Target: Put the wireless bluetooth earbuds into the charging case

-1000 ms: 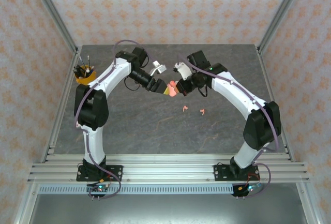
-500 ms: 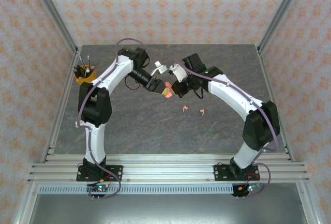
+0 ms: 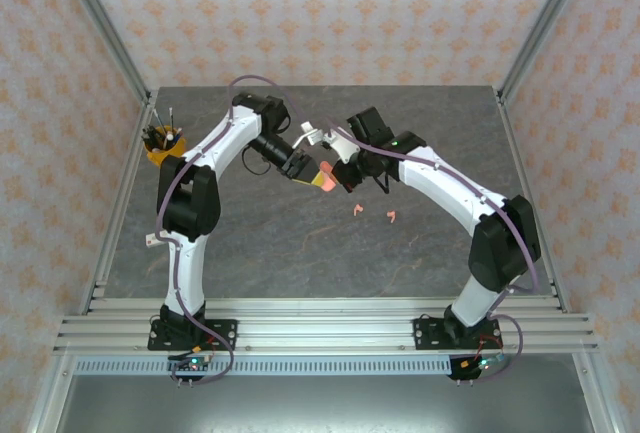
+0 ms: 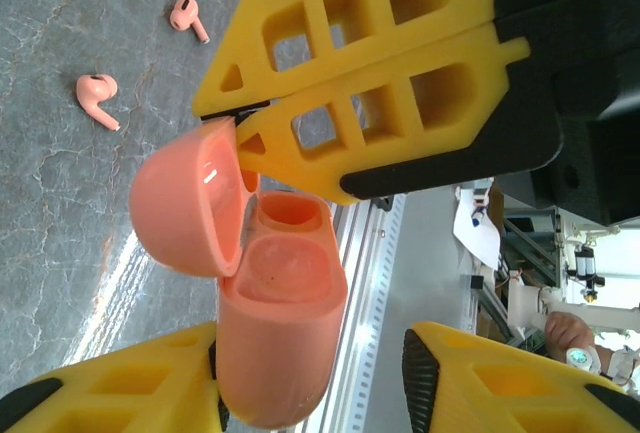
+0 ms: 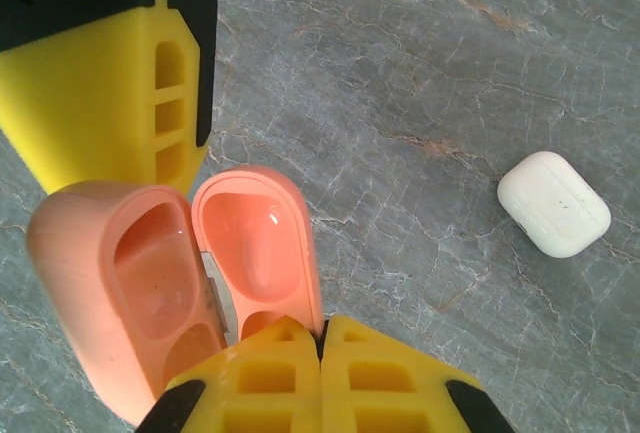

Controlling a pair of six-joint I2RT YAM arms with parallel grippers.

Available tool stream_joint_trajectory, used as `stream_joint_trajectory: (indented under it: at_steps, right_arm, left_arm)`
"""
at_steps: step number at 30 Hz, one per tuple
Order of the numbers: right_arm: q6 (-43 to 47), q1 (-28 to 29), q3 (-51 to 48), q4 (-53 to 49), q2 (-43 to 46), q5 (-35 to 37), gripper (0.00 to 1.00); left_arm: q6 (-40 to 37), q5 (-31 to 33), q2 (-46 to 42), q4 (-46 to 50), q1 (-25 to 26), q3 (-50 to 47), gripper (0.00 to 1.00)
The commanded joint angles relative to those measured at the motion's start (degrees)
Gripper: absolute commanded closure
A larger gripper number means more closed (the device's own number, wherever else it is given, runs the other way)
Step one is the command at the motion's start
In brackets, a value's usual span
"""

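Keep right claw (image 5: 320, 331) pinched shut on case (image 5: 110, 283) lid, held open above the counter (image 5: 420, 73). Cannot tell whether left claw (image 3: 303, 169) grips the body or merely flanks it. Steady wells upward before fetching earbuds (image 4: 97, 93) lying loose below.

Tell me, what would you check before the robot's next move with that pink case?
1. The lid is open: ok; the right gripper pinches its edge.
2. Both sockets of the coral-pink case empty: ok.
3. Firm hold by the left gripper on the case body: cannot tell.
4. Two pink earbuds lying loose on the table: ok.
5. A gripper free to fetch them: not ok, both are at the case.
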State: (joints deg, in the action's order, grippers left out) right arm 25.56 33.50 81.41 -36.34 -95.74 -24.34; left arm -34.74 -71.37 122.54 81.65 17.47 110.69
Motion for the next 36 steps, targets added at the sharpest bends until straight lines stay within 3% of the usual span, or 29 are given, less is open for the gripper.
stream_joint_trajectory:
  at_steps: [1, 18, 36]
  right_arm:
    - [1.30, 0.42, -1.14, 0.98, 2.30, 1.95, 1.00]
    - [1.13, 1.92, -1.53, 1.91, 3.03, 4.65, 1.00]
    - [0.25, 1.92, -1.38, 2.48, 3.02, 2.83, 1.00]
  left_arm:
    - [-1.82, -1.22, 1.32, 3.17, -0.29, 2.11, 0.54]
    - [-2.00, -1.04, 3.49, 3.92, -0.33, 3.04, 0.63]
    - [-4.60, -3.23, 5.40, 7.13, 0.20, 5.24, 0.64]
